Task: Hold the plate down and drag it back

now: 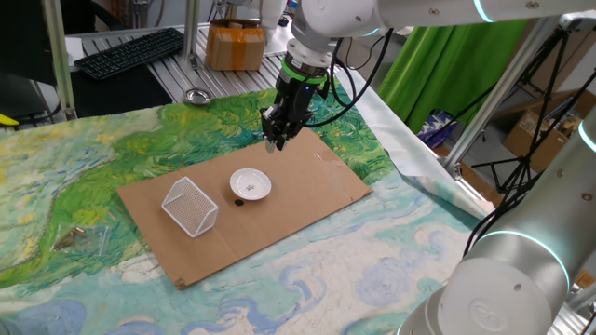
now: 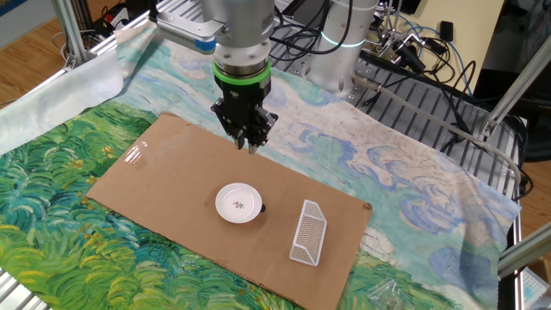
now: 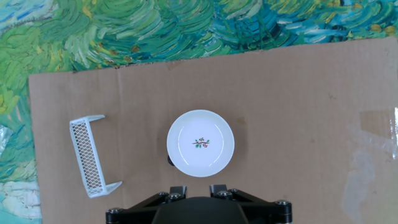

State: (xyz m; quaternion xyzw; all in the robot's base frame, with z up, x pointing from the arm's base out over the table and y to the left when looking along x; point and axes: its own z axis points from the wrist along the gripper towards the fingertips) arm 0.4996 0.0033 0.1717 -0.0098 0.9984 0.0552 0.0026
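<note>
Gripper (image 2: pixel 251 145) hung above the cardboard (image 2: pixel 164 172), jaws nearly together, holding and touching nothing. The plate (image 2: pixel 238 204) lay at its 6 o'clock, apart.

My end effector (image 2: pixel 252 144) hung above the cardboard sheet (image 2: pixel 172 185), apparently nearly closed, apart from the plate (image 2: pixel 238 204) beside the mesh basket (image 2: pixel 308 232).

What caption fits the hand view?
Looking down: white plate on brown cardboard, wire-mesh basket beside it.
</note>
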